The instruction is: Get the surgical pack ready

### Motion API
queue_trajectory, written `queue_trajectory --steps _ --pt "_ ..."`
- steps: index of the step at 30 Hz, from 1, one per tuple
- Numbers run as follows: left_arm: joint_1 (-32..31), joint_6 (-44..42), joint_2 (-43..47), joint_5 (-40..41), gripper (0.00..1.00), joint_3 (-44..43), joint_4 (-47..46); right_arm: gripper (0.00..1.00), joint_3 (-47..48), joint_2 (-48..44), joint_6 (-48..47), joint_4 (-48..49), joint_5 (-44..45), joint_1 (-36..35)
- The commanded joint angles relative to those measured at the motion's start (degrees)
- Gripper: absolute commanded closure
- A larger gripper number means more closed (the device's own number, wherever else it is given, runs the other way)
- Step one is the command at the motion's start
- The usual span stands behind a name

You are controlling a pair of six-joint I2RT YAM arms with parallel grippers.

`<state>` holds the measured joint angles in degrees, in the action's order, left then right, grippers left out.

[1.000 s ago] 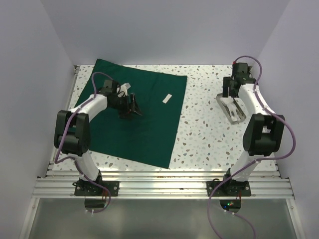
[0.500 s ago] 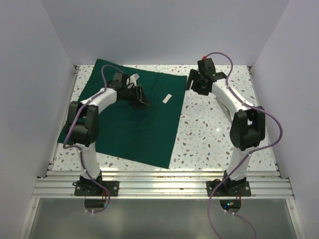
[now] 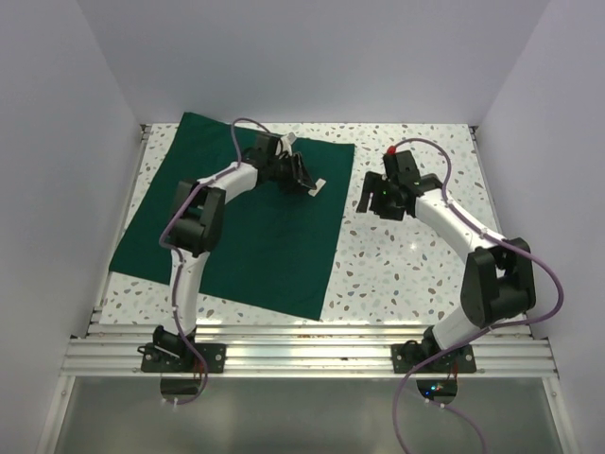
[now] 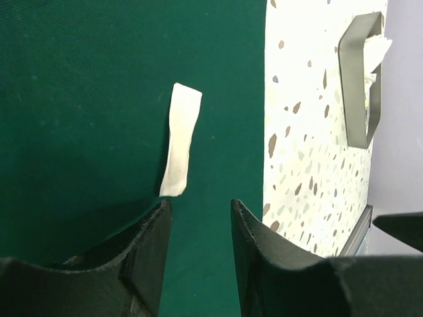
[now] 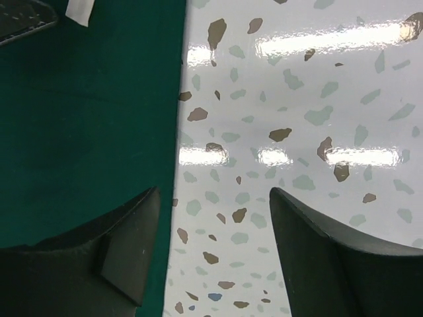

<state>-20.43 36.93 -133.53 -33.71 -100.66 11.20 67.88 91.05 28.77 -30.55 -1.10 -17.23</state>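
The surgical pack [image 3: 236,236], a large dark green cloth drape, lies spread flat on the left half of the table. A small white pad [image 3: 318,186] rests near its right edge. My left gripper [image 3: 304,178] hovers right at that pad. In the left wrist view the pad [image 4: 180,139] lies just ahead of my left gripper [image 4: 198,208], which is open with only drape [image 4: 86,99] between the jaws. My right gripper [image 3: 369,200] hangs over the table beside the drape's right edge. It is open [image 5: 215,198] and straddles that edge [image 5: 86,119], holding nothing.
The speckled terrazzo table [image 3: 406,255] shows bare to the right of the drape. A shallow metal tray [image 4: 344,92] holding white pads stands near the far right wall. White walls close in the table on three sides. A rail [image 3: 302,345] runs along the near edge.
My left arm swung right across the drape to the white pad. My right arm left the tray and came over to the drape's right edge. Both grippers narrowed somewhat but stay open.
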Motion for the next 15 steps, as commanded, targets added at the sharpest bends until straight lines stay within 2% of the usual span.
queue_trajectory --steps 1,9,15 --pt "-0.2 1.4 -1.7 2.0 0.55 -3.2 -2.5 0.29 -0.5 -3.2 -2.4 3.3 -0.8 0.3" --pt "-1.1 0.8 -0.3 3.7 0.55 -0.2 -5.3 0.29 -0.6 -2.4 -2.8 4.2 -2.4 0.4" --pt "-1.1 -0.8 -2.1 6.7 0.54 -2.4 -1.0 0.29 -1.7 -2.6 -2.8 4.4 -2.5 0.6"
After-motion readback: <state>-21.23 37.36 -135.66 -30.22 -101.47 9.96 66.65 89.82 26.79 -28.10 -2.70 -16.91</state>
